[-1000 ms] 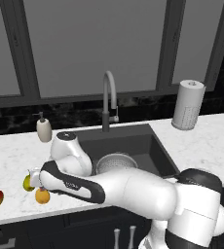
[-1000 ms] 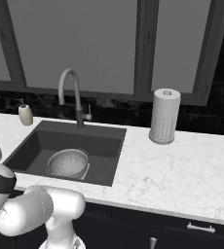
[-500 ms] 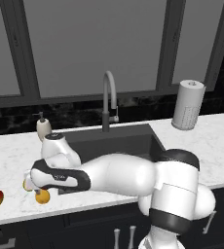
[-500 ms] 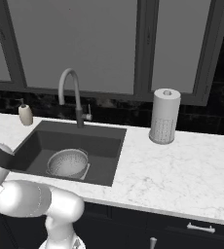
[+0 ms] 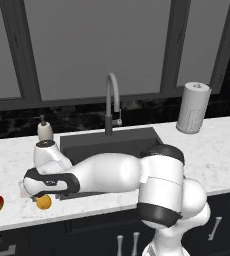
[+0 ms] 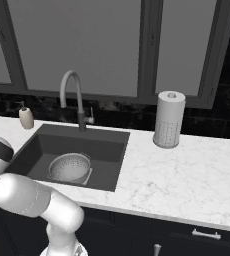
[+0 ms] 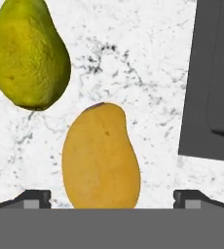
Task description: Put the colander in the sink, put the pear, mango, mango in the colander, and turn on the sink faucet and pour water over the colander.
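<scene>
Hand view, smooth oval orange-yellow mango [image 7: 101, 155] between wide-open empty fingers [image 7: 36, 198], dimpled pear [image 7: 28, 53], veined marble counter [image 7: 148, 73].

- You are looking at a kitchen: a sink [image 6: 42, 145] and gooseneck faucet [image 6: 73, 98] are sitting in a marble worktop [image 6: 187, 170].
- Paper towel roll [image 6: 168, 119] and soap pump [image 6: 25, 117] are standing by dark windows.

Light is even and soft across all three views, with no single strong source and no hard glare. The marble counter [image 5: 222, 150] reads bright, while the window panes [image 6: 87, 45] at the top of both base views are a flat dull grey. The sink [image 6: 107, 150] basin stays dark and low in contrast. In the hand view no shadow shows around the orange-yellow mango [image 7: 100, 158]. Everything is slightly soft, without edge distortion.
</scene>
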